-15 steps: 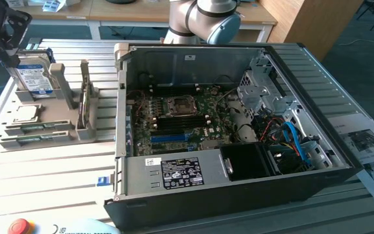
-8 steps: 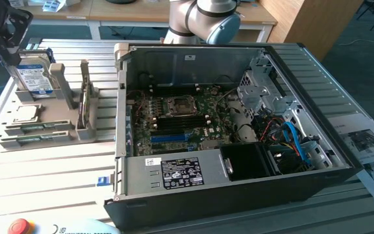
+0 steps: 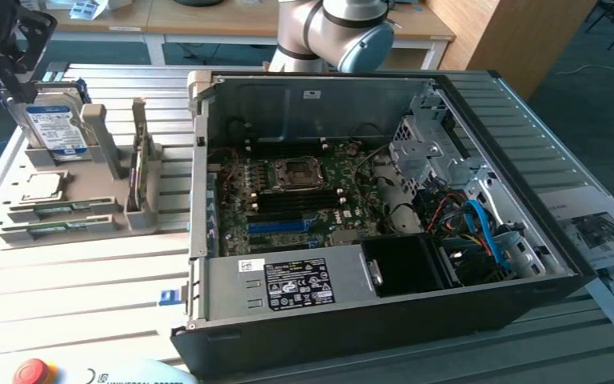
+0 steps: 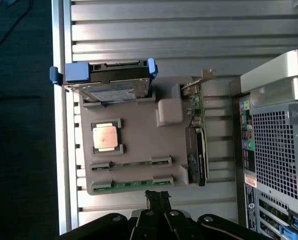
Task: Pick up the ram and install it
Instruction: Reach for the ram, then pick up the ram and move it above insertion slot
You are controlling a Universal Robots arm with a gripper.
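Observation:
Two green ram sticks lie in the slots of a grey holder (image 4: 139, 135): one (image 4: 131, 165) and a second (image 4: 134, 184) beside it, also seen on the exterior view's left as ram (image 3: 61, 210) and ram (image 3: 57, 231). My gripper (image 4: 158, 197) hovers above the holder's edge, closest to the second ram stick, shut with nothing between its fingers. In the exterior view the gripper (image 3: 9, 76) hangs high at the far left, above the hard drive. The open computer case (image 3: 202, 200) shows the motherboard (image 3: 297, 196) with its memory slots (image 3: 284, 218).
The holder also carries an upright blue-labelled hard drive (image 3: 53, 128), a square silver processor (image 3: 42, 186) and an upright card (image 3: 141, 172). The arm's base (image 3: 334, 32) stands behind the case. A red stop button (image 3: 32, 372) sits at the front edge.

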